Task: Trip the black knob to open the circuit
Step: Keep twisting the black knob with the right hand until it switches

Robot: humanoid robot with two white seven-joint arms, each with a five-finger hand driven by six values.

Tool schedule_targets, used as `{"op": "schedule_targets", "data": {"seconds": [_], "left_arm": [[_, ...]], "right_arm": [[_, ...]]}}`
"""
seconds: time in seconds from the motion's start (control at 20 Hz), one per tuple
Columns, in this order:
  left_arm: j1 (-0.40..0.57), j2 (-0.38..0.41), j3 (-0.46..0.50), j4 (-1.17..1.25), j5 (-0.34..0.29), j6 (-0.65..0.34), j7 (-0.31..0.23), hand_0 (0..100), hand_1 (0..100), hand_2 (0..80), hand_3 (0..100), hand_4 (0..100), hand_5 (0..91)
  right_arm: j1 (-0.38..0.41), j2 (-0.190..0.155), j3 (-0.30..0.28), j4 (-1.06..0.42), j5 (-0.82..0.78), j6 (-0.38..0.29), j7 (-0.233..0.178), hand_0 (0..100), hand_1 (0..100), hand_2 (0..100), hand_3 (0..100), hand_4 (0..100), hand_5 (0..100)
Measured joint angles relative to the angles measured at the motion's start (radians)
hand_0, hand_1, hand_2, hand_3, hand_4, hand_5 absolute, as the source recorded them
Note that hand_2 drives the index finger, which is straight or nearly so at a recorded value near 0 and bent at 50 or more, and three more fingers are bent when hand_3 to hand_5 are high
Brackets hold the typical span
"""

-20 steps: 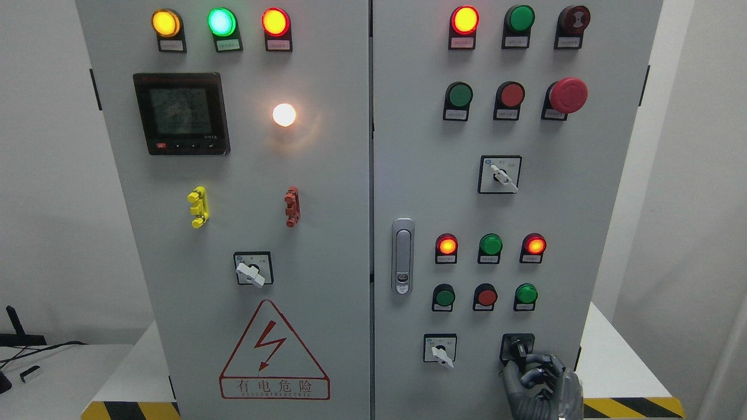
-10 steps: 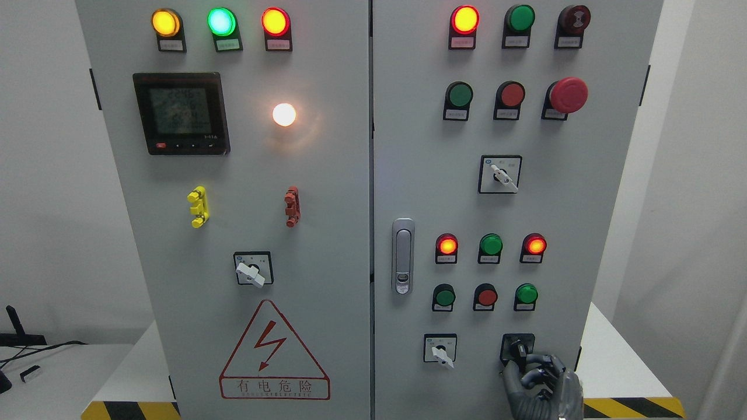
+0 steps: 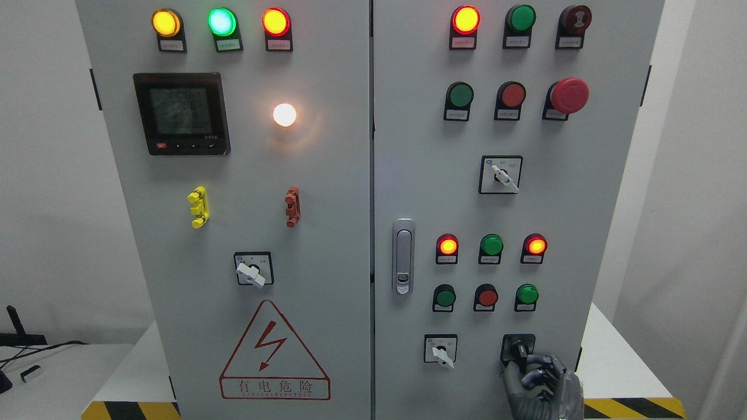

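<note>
The black knob (image 3: 517, 349) sits in a black square plate at the lower right of the grey cabinet's right door (image 3: 426, 192). My right hand (image 3: 521, 363), dark grey, comes up from the bottom edge just below the knob. Its thumb (image 3: 509, 376) lies to the knob's lower left and its curled fingers (image 3: 545, 368) to the lower right, closing on the knob's underside. The knob's top still shows above the hand. My left arm is out of the picture.
A white-handled selector (image 3: 441, 353) sits left of the knob, with green and red buttons (image 3: 487, 296) and lit lamps (image 3: 448, 245) above. A door latch (image 3: 402, 256) is near the centre seam. A red mushroom button (image 3: 568, 95) is at the upper right.
</note>
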Motion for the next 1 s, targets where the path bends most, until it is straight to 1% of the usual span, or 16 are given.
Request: {"op": "schedule_targets", "data": {"seconds": [1.0], "left_arm": [[0.000, 0.000, 0.000, 0.000, 0.000, 0.000, 0.000, 12, 39, 0.0, 0, 0, 0.0]], "right_arm": [[0.002, 0.000, 0.008, -0.005, -0.045, 0.010, -0.003, 76, 96, 57, 86, 82, 91]]}}
